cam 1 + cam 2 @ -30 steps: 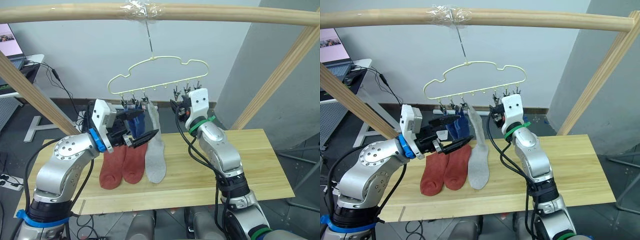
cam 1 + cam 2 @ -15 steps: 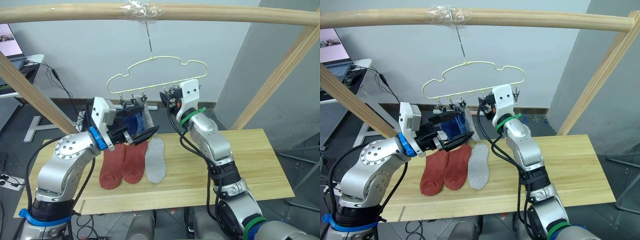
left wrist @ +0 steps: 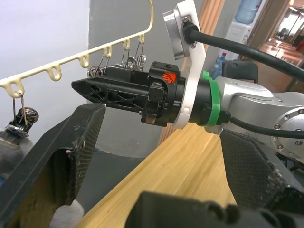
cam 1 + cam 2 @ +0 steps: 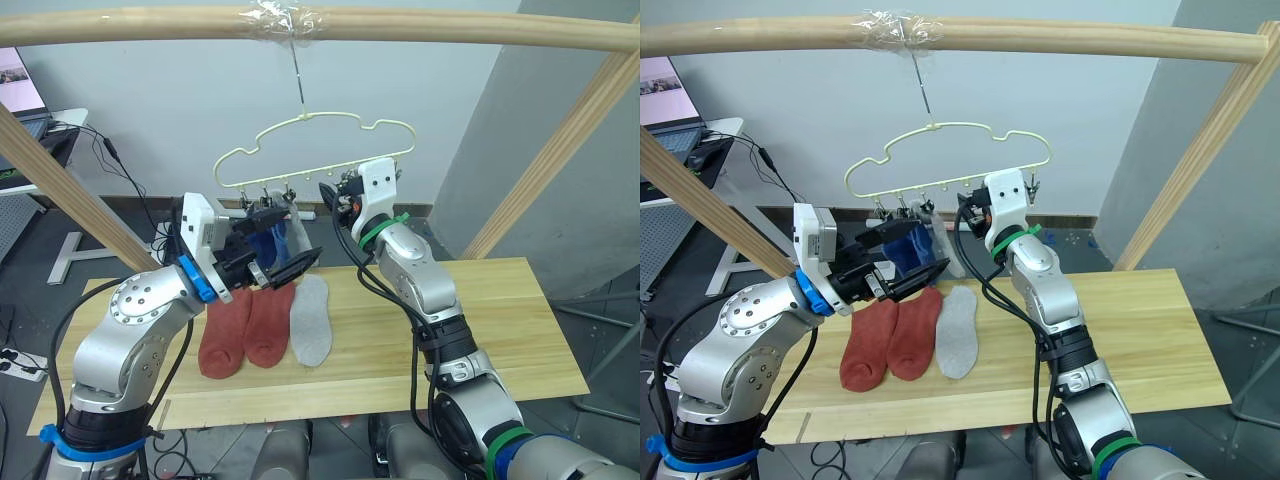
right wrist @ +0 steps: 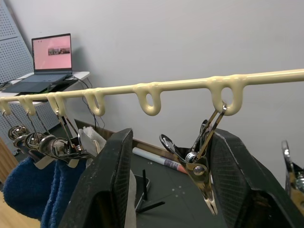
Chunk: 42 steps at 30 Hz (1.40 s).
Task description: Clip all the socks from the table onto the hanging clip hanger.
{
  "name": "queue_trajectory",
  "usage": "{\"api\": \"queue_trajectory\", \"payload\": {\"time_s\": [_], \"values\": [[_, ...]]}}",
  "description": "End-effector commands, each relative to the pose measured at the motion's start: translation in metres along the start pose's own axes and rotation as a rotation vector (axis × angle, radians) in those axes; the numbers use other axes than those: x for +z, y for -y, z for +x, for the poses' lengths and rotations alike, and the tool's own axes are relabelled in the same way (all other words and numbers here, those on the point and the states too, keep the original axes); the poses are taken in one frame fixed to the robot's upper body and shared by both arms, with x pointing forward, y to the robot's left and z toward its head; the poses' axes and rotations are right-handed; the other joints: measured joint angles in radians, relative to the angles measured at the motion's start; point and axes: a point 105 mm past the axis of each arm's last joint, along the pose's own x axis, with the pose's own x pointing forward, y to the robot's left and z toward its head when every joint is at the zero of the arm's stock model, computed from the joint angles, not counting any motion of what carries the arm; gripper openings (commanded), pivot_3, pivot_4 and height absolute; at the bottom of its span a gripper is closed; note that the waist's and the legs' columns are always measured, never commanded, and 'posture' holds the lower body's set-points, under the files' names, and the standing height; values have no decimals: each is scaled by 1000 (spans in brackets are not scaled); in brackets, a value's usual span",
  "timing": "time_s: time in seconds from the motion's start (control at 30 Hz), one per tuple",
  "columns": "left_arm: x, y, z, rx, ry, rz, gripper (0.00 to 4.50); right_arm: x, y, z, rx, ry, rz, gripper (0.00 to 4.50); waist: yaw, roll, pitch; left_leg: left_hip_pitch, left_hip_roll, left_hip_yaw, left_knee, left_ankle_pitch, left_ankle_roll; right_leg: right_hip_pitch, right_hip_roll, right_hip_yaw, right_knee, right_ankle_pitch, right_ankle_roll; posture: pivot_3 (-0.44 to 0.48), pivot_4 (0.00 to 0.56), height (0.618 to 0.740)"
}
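While two blue socks [image 4: 905, 250] are hanging clipped on the clip hanger [image 4: 940, 160], I am holding the right end effector [image 5: 166, 175] partly open and empty around a free clip [image 5: 202, 159] at 12 o'clock, nearer than the open, empty left end effector [image 4: 285, 265].

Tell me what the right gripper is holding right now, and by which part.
Nothing. The right gripper is open, its fingers either side of an empty clip on the clip hanger, not closed on it.
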Motion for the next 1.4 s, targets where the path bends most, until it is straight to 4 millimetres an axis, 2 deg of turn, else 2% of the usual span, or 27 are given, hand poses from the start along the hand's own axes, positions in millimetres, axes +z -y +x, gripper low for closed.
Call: {"api": "queue_trajectory", "payload": {"time_s": [0.03,0.27,0.57,0.67,0.8,0.87,1.0,1.07,1.17,1.27,1.4], "values": [[16,4,1,-9,59,35,4388,19,-3,1,17,74,-5,2416,0,0,0,0,0,0,0,0,0,0,0,0,0,0,0,176,202,740],[18,-5,3,40,76,37,4388,21,-3,0,14,79,-12,2416,0,0,0,0,0,0,0,0,0,0,0,0,0,0,0,172,203,740],[20,-6,3,44,80,48,4388,21,-2,1,11,81,-7,2416,-1,0,0,0,0,0,0,0,0,0,0,0,0,0,0,174,203,740],[21,-6,4,47,82,48,4388,22,-1,1,12,87,-1,1773,-1,0,0,0,0,0,0,0,0,0,0,0,0,0,0,175,202,740],[20,-4,5,39,79,55,4388,22,2,1,-2,88,-4,504,-1,0,0,0,0,0,0,0,0,0,0,0,0,0,0,173,202,740],[19,-4,5,45,77,57,4388,22,3,0,-10,87,-3,87,-1,0,0,0,0,0,0,0,0,0,0,0,0,0,0,172,204,740],[14,-6,5,60,56,51,4388,20,5,-1,-19,82,2,26,-1,0,0,0,0,0,0,0,0,0,0,0,0,0,0,172,204,740],[-2,-7,4,75,-20,69,4388,19,6,-2,-16,76,-1,26,-1,0,0,0,0,0,0,0,0,0,0,0,0,0,0,172,204,740],[-46,-8,-3,77,-240,223,4388,15,12,-6,-14,53,-30,26,-2,1,0,1,0,1,0,0,0,0,1,1,0,0,0,172,204,740],[-90,-12,-7,133,-363,119,4444,12,22,-12,-20,33,-42,8,0,2,1,1,0,1,-1,0,0,0,1,1,0,0,0,149,209,740],[-141,-1,-1,102,-472,143,4444,5,27,-21,-29,6,-48,8,5,2,1,0,-1,0,-1,0,0,0,1,1,0,0,0,127,215,740]]}}
